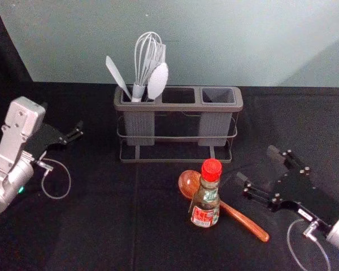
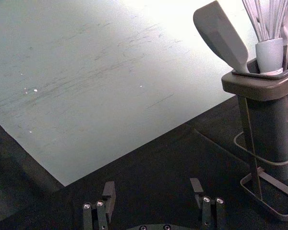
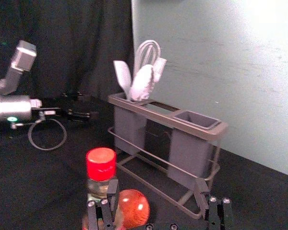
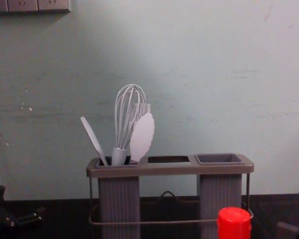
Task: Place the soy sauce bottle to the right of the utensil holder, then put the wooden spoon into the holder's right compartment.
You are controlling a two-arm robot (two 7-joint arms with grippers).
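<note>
Across the near part of the table, black cloth (image 1: pixel 96 237) runs under everything, w/ faint creases. On it, toward the R side, stands the small clear glass soy sauce bottle w/ red cap and red-and-green label (image 1: pixel 206 197), upright, in front of the holder. Just behind it lies the reddish-brown wooden spoon (image 1: pixel 246 220), bowl L of the bottle, handle slanting out R and nearer; can't tell if they touch. R gripper (image 1: pixel 255 165), black, is R of the bottle, near it, fingers spread apart. L gripper (image 1: pixel 81 130), also black, is parked well L of the holder, fingers apart too.

Farther back: dark grey utensil holder w/ wire base (image 1: pixel 178 106). Its L compartment, a grey ribbed cup (image 1: pixel 139 129), holds a light grey whisk (image 1: pixel 138 93), flat pale spatula (image 1: pixel 116 73), white scalloped-edge utensil (image 1: pixel 158 81) & a pronged one. Mid opening is dark; R compartment, matching cup (image 1: pixel 214 129), open-topped.

Beyond: pale grey-green wall (image 1: pixel 243 45), scuffed, w/ socket panel (image 4: pixel 22 5) up top L, plus black curtain (image 3: pixel 77 38) on the L.
</note>
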